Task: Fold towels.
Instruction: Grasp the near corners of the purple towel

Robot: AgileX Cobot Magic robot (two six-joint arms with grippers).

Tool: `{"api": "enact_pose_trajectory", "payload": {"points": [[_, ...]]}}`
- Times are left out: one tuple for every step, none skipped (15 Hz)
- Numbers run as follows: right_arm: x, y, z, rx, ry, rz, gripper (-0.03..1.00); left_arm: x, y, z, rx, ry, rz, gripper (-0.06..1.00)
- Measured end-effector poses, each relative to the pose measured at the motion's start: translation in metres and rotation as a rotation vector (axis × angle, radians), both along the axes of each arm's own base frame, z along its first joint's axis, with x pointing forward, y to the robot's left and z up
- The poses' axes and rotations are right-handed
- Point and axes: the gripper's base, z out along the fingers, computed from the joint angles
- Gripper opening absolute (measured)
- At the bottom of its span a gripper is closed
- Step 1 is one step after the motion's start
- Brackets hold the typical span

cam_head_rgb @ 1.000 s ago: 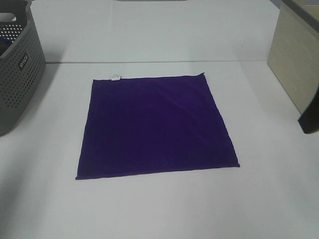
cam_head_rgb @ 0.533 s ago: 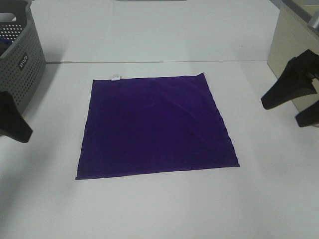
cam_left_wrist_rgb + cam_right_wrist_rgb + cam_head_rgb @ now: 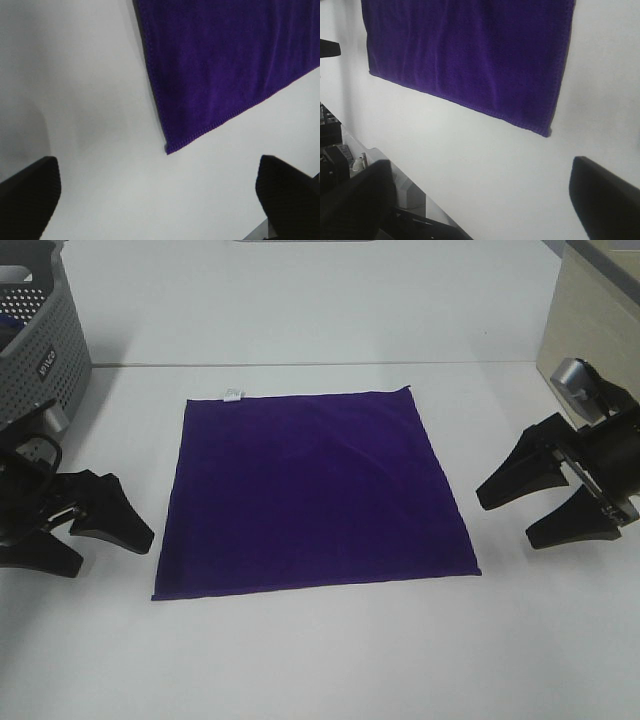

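Note:
The deep purple towel lies spread flat on the white table, its small white tag at the far edge. My left gripper is open and empty just left of the towel's near left corner, not touching it. My right gripper is open and empty just right of the near right corner. The left wrist view shows the towel with its corner ahead of the open gripper. The right wrist view shows the towel beyond the open gripper.
A grey perforated basket stands at the far left behind my left arm. A beige panel stands at the far right behind my right arm. The white table extends in front of the towel.
Both arms have come in from the sides of the view toward the towel's near corners, grippers open. The towel has not moved.

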Motion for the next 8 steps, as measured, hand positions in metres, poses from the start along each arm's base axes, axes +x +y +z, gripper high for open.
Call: {"api": "enact_pose_trajectory", "payload": {"points": [[0.0009, -0.0006, -0.0062, -0.005, 0.012, -0.004, 0.93, 0.001, -0.001, -0.0072, -0.014, 0.016, 0.007, 0.99], [0.0013, -0.0009, -0.0095, -0.008, 0.016, -0.005, 0.93, 0.0016, -0.0014, -0.0122, -0.021, 0.027, 0.014, 0.99], [0.0013, -0.0009, -0.0095, -0.008, 0.015, -0.004, 0.93, 0.0019, -0.0017, -0.0134, -0.026, 0.031, 0.02, 0.99], [0.0015, -0.0007, -0.0093, -0.005, 0.014, -0.006, 0.93, 0.0021, -0.0018, -0.0134, -0.027, 0.029, 0.021, 0.99], [0.0016, -0.0006, -0.0093, -0.004, 0.013, -0.006, 0.93, 0.0022, -0.0019, -0.0133, -0.029, 0.029, 0.023, 0.99], [0.0016, -0.0006, -0.0092, -0.003, 0.012, -0.006, 0.92, 0.0026, -0.0015, -0.0135, -0.023, 0.022, 0.022, 0.99], [0.0016, -0.0006, -0.0092, -0.003, 0.009, -0.002, 0.92, 0.0035, -0.0007, -0.0139, -0.014, 0.014, 0.026, 0.99], [0.0016, -0.0006, -0.0092, -0.004, 0.007, -0.001, 0.92, 0.004, -0.0003, -0.0141, -0.009, 0.009, 0.03, 0.99]]}}
